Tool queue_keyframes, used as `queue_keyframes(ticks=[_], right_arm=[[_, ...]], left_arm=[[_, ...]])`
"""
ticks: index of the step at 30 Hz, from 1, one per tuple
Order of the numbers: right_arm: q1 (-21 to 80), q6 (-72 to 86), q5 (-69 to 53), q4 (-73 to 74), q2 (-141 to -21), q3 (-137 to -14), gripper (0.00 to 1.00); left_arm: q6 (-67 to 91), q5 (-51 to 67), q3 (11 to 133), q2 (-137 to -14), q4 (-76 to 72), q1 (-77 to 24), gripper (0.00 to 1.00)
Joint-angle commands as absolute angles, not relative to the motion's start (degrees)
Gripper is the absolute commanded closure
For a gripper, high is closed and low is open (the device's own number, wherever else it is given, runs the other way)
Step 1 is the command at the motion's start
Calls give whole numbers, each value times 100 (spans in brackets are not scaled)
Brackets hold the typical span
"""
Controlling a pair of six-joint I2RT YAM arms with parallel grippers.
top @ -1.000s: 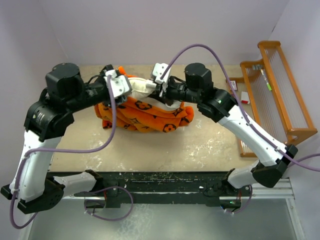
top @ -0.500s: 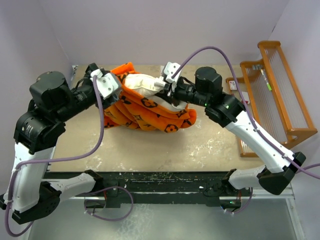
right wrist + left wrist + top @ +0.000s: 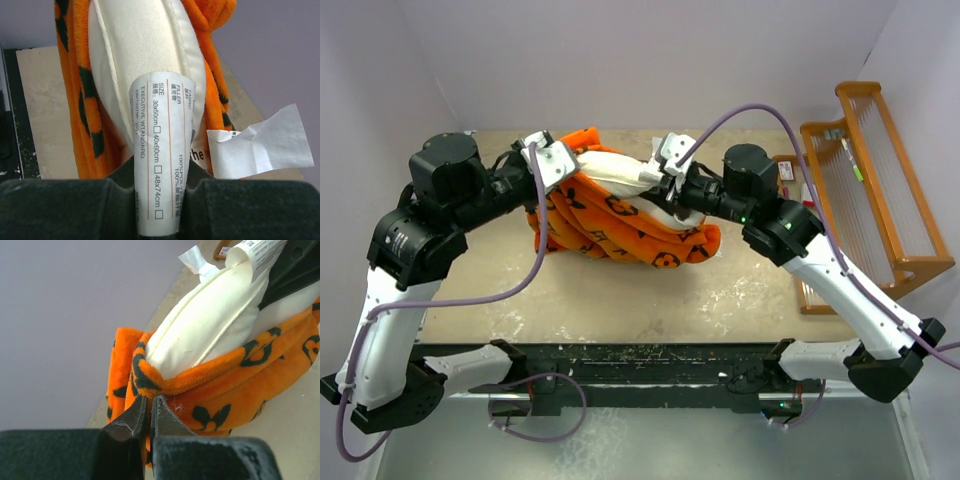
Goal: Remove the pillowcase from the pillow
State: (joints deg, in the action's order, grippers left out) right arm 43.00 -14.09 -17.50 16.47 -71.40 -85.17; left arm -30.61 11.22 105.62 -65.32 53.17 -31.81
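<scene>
The orange pillowcase [image 3: 620,225] with dark motifs hangs bunched around the lower part of the cream pillow [image 3: 615,168], whose top bulges out of the opening. My left gripper [image 3: 567,168] is shut on the pillowcase's hem [image 3: 150,382] at the left corner of the opening; the left wrist view shows orange pile pinched between the jaws of that gripper [image 3: 148,405]. My right gripper [image 3: 160,175] is shut on the pillow [image 3: 145,45] at its corner, with the printed tag [image 3: 160,150] running between the fingers. In the top view the right gripper [image 3: 657,180] holds the pillow's right end.
A wooden rack [image 3: 870,180] with small items stands along the right edge of the table [image 3: 620,290]. White walls close in at the back and both sides. Both arms' cables loop above the bundle.
My left gripper has closed on the pillowcase's hem, having been open before. The bundle and my right arm have shifted a little to the right, and more pillow shows.
</scene>
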Motion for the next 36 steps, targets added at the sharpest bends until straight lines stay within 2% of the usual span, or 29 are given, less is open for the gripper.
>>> queue_keyframes(ticks=[1,10,17,18,19,20,21,22,25,26,27,28,29,30,33,36], right_arm=[[4140,-1338,-1477,1071,-6613,-8535,100],[3850,-1190,-1481,962,-6346,-8273,100],[3489,-1114,-1726,894,-6144,-8112,100],[3458,-1116,-1771,874,-6116,-8084,100],[3448,-1099,-1806,856,-6114,-8070,100],[3443,-1077,-1855,853,-6128,-8069,100],[3443,-1072,-1913,868,-6165,-8078,100],[3441,-1065,-1929,878,-6203,-8104,100],[3443,-1040,-1981,811,-6224,-8086,100],[3445,-1039,-2031,789,-6209,-8079,100],[3442,-1030,-2059,783,-6199,-8069,100],[3439,-1020,-2072,801,-6204,-8079,100],[3443,-1017,-2064,837,-6220,-8097,100],[3440,-1037,-2072,865,-6222,-8110,100],[3440,-1084,-2226,896,-6223,-8125,100],[3445,-1090,-2475,949,-6302,-8231,100]], left_arm=[[-3171,-23,10353,-6267,4761,-3148,100],[-3616,-1637,9424,-5824,3577,-3023,100],[-3894,-1435,8896,-5544,2988,-2090,100],[-3831,-1311,8873,-5519,2952,-1952,97],[-3741,-1052,8887,-5476,2982,-1894,73],[-3649,-704,8931,-5442,3147,-1877,57],[-3510,-248,9033,-5446,3383,-1880,49],[-3361,125,9140,-5492,3606,-1876,47],[-3142,997,9376,-5767,4276,-1875,76],[-3146,1328,9371,-5827,4482,-1879,77],[-3134,1685,9361,-5871,4625,-1874,70],[-3085,2027,9340,-5865,4698,-1875,50],[-3045,2403,9327,-5855,4721,-1880,35],[-3037,2799,9355,-5842,4779,-1879,27],[-3021,3662,9588,-5965,4852,-1873,12],[-3513,4287,10307,-6414,5294,-1878,3]])
